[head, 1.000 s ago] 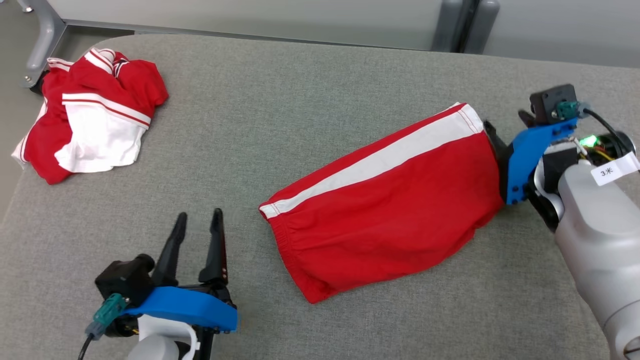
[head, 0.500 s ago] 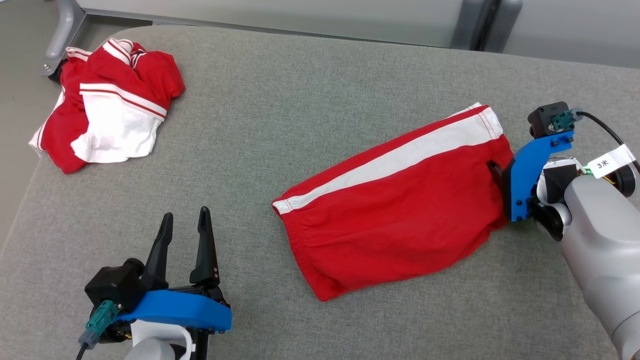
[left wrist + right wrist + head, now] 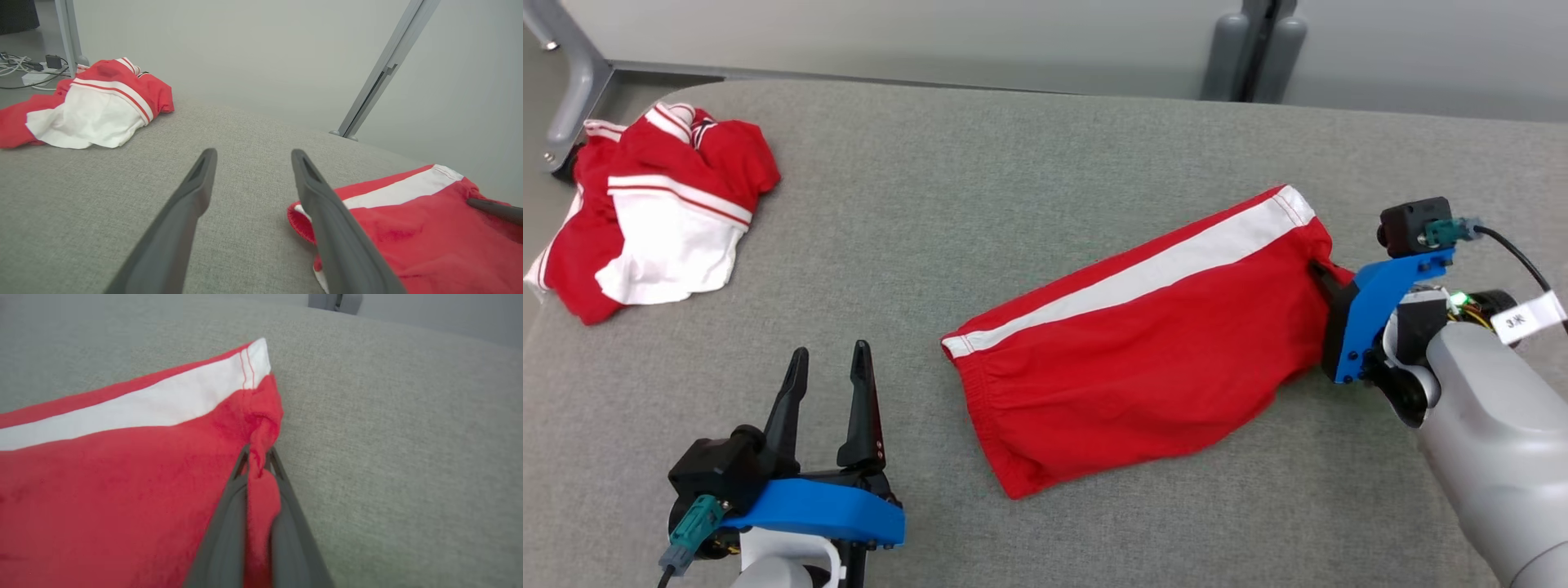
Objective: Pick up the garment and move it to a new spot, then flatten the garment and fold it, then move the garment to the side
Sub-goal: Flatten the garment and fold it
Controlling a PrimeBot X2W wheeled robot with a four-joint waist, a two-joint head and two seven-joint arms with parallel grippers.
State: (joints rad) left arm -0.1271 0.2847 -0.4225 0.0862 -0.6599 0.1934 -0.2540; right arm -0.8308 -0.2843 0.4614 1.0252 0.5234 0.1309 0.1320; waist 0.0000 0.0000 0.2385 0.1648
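Note:
The garment (image 3: 1143, 359), red shorts with a white side stripe, lies folded and slanted across the grey padded table (image 3: 1013, 180). My right gripper (image 3: 1319, 271) is shut on its right hem edge; in the right wrist view the red cloth (image 3: 261, 428) bunches between the two dark fingers (image 3: 282, 535). My left gripper (image 3: 827, 366) stands open at the lower left, apart from the cloth; its wrist view has the waistband end of the garment (image 3: 408, 228) just right of its fingers, and the right gripper's fingertip (image 3: 494, 209) at the far edge.
A second red and white garment (image 3: 654, 220) lies crumpled at the table's far left corner, also in the left wrist view (image 3: 94, 106). Grey frame posts (image 3: 1250, 49) stand behind the table. Bare grey padding lies between the two garments.
My right gripper has gone from open to shut on the garment's right hem. The head camera has shifted. The left gripper stays open.

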